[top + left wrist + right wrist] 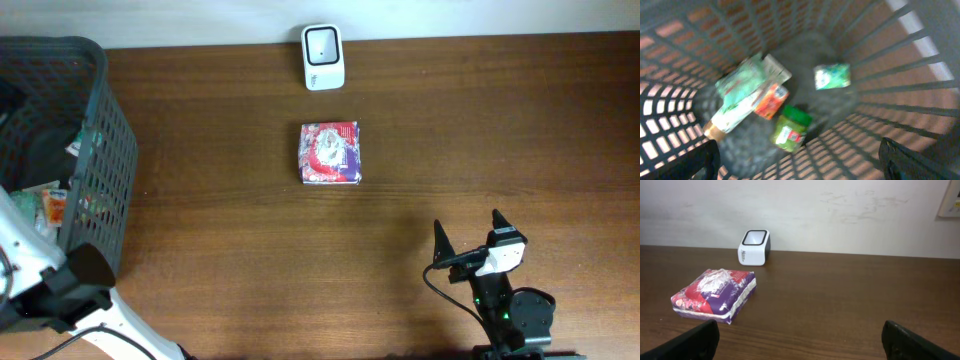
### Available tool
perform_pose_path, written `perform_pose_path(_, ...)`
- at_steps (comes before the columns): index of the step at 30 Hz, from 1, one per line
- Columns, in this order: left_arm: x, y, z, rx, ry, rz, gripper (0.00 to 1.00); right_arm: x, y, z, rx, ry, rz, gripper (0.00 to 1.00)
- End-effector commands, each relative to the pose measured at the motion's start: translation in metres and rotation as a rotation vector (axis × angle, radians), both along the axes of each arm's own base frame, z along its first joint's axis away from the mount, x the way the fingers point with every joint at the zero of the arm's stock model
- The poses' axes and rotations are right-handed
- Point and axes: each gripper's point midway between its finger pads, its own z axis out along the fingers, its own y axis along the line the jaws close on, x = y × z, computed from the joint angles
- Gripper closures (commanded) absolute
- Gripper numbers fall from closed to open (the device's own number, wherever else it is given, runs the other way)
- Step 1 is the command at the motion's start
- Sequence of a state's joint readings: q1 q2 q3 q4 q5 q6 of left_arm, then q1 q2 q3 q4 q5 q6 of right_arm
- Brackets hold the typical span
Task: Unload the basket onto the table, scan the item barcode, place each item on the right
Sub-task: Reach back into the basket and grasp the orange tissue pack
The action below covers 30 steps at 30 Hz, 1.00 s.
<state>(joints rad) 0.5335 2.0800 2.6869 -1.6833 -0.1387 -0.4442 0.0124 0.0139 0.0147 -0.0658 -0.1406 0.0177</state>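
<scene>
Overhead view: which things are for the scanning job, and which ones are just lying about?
For the job:
- purple-and-red wrapped packet
- white barcode scanner

Also for the job, with nothing just lying about:
- grey plastic basket
- inside it, seen by the left wrist camera: green jar, green packet, orange-red carton (blurred)

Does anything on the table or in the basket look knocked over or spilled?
Nothing looks spilled. In the dark plastic mesh basket, the green-lidded jar and the pale green bottle seem to lie on their sides in a jumble, though that view is blurred. The purple-and-red wrapped packet lies flat.
</scene>
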Motion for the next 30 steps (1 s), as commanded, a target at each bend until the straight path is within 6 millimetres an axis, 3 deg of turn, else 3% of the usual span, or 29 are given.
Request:
perform_pose_path(1, -0.018, 0.017, -0.062, -0.015, 0.249, 0.067, 0.01, 0.0, 0.0, -0.003, -0.006, 0.003, 0.0, 0.01)
perform_pose_path(5, -0.012, 0.026, -0.123, -0.037, 0.34, 0.072, 0.0, 0.0, 0.0, -0.003, -0.006, 0.003, 0.0, 0.01)
perform_pose_path(9, -0.01, 0.029, -0.17, -0.056, 0.372, 0.072, 0.14, 0.0, 0.0, -0.003, -0.006, 0.003, 0.0, 0.01)
perform_pose_path(11, -0.017, 0.034, -0.185, -0.071, 0.386, 0.098, 0.38, 0.0, 0.0, -0.003, -0.006, 0.003, 0.0, 0.01)
perform_pose_path(14, -0.032, 0.047, -0.194, -0.095, 0.389, 0.173, 0.44, 0.0, 0.0, -0.003, -0.006, 0.003, 0.0, 0.01)
perform_pose_path(16, -0.036, 0.053, -0.194, -0.096, 0.388, 0.185, 0.55, 0.0, 0.0, -0.003, -0.006, 0.003, 0.0, 0.01)
perform_pose_path(21, -0.031, 0.046, -0.211, -0.119, 0.426, 0.115, 0.5, 0.0, 0.0, -0.003, -0.006, 0.003, 0.0, 0.01)
perform_pose_path(26, -0.034, 0.057, -0.245, -0.12, 0.422, 0.14, 0.51, 0.0, 0.0, -0.003, -0.006, 0.003, 0.0, 0.01)
perform_pose_path(30, -0.022, 0.053, -0.27, -0.165, 0.427, 0.014, 0.41, 0.0, 0.0, -0.003, -0.006, 0.003, 0.0, 0.01)
